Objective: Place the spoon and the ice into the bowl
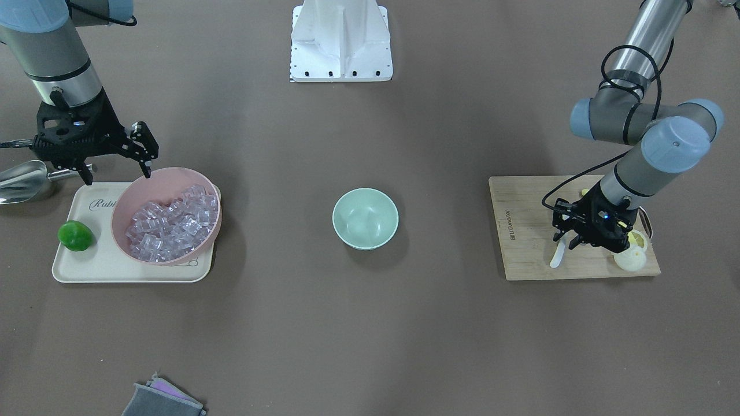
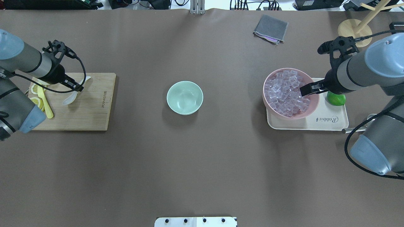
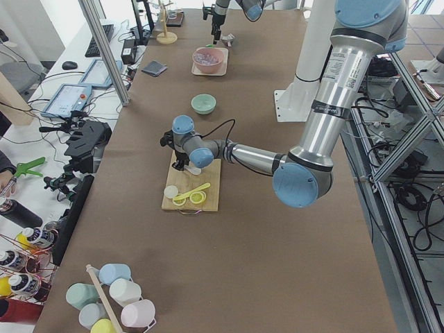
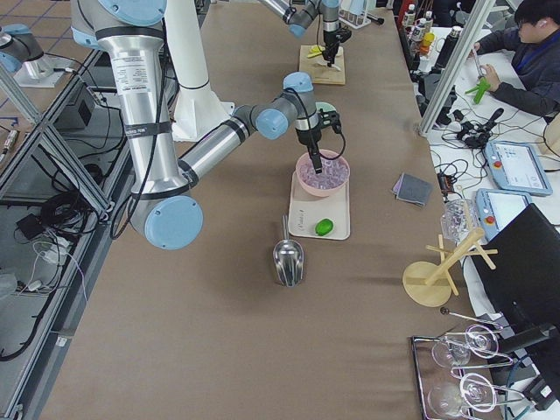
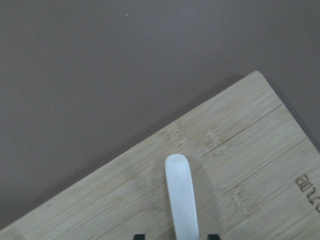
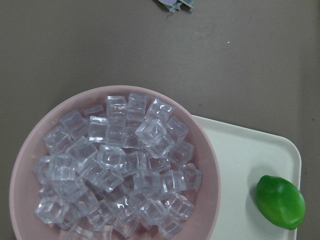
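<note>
The counter [image 2: 202, 173] is covered with a plain brown matte sheet. Beside its long far side there are desks with screens, and a person [image 4: 525, 39] sits there.

The green bowl [image 2: 184, 97] stands alone in the middle of the counter, with nothing in it.

On the left, seen from overhead, a wooden cutting board [image 2: 94, 107] carries the white spoon [image 2: 70, 99], a yellow knife [image 2: 46, 106] and lemon slices [image 2: 34, 101]. The left tool [image 1: 565, 240] is low over the white spoon. In the wrist view its two tips stand on either side of the handle with a small gap, so it is narrowly open and not gripping.

On the right, a cream tray [image 2: 331, 123] holds a pink bowl [image 2: 265, 91] full of ice [image 6: 120, 165], with a lime [image 2: 336, 99] beside it. The right tool [image 1: 117, 172] hangs over the bowl's rim, spread wide and holding nothing. A metal scoop [image 1: 23, 179] lies just off the tray, and a grey cloth [image 2: 270, 28] lies far behind it.
</note>
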Motion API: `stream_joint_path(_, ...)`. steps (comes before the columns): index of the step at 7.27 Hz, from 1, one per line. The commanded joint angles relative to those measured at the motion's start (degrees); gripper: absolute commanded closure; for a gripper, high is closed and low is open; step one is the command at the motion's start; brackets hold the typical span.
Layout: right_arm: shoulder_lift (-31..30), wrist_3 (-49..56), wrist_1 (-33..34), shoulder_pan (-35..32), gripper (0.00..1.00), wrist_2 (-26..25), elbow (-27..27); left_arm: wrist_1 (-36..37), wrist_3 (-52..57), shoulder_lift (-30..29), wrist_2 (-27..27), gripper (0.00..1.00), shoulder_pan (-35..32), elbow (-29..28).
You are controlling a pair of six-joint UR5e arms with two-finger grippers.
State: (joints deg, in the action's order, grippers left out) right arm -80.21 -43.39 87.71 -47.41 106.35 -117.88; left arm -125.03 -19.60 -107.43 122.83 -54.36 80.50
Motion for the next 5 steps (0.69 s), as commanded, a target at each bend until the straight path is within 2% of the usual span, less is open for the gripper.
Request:
stream_joint_path(1,-0.03,-0.03,0.0,0.04,0.0,0.0,-0.16,-0.3,0.0,0.02,-0.05,1.0,0.04,0.62)
stream_joint_path(3,-0.12,-0.03,0.0,0.04,0.0,0.0,-0.16,-0.13,-2.79,-0.15,0.04,1.0,0.04,3.16)
stream_joint_path(5,-0.12,-0.03,0.0,0.13,0.0,0.0,0.01,-0.3,-14.87,-0.59,0.04,1.0,0.13,8.68)
